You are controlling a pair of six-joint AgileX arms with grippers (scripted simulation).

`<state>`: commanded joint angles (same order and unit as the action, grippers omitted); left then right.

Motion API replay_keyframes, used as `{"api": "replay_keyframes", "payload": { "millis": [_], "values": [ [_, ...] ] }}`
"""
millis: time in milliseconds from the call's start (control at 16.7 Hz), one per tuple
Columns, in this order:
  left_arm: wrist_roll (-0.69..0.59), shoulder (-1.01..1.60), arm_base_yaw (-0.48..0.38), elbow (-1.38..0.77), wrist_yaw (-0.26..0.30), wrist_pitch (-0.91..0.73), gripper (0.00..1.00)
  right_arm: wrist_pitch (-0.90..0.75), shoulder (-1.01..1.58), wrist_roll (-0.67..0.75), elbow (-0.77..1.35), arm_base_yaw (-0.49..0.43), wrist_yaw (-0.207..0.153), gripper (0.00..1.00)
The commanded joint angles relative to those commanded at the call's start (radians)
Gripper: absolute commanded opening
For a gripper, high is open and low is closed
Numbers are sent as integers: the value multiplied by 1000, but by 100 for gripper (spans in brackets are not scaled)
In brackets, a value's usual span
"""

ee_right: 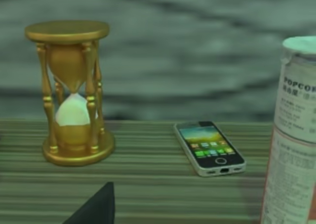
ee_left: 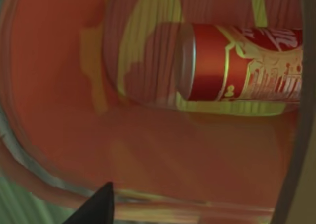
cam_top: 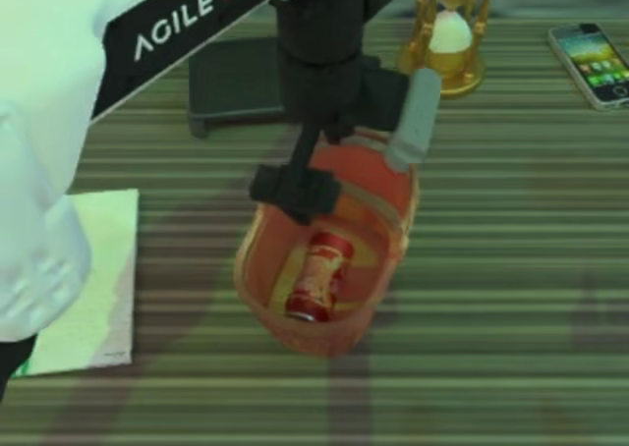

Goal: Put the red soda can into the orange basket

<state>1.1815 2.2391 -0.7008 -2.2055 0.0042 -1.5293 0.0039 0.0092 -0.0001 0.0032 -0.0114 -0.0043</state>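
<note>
The red soda can (cam_top: pixel 318 275) lies inside the orange basket (cam_top: pixel 257 269) (task looks done); the left gripper (cam_top: pixel 295 193), at its 12 o'clock, is released.

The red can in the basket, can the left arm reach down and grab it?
Probably yes. The left gripper hangs just over the orange basket, beside its handle, and the red can lies uncovered on its side on the basket's bottom.

The left gripper (cam_top: pixel 295 193) hangs over the orange basket (cam_top: pixel 257 269), whose hoop handle (cam_top: pixel 388 205) crosses behind it; open striped table (cam_top: pixel 511 269) lies right
</note>
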Motion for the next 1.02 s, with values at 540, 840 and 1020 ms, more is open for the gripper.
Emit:
{"api": "replay_keyframes", "payload": {
  "millis": [540, 840, 1020],
  "values": [
    [6, 4, -1, 28, -1, 25, 100, -4, -9, 0, -3, 1, 4, 100],
    [5, -7, -1, 100, -1, 85, 100, -4, -9, 0, -3, 1, 4, 100],
    [5, -7, -1, 100, -1, 85, 92, -4, -9, 0, -3, 1, 4, 100]
  ]
}}
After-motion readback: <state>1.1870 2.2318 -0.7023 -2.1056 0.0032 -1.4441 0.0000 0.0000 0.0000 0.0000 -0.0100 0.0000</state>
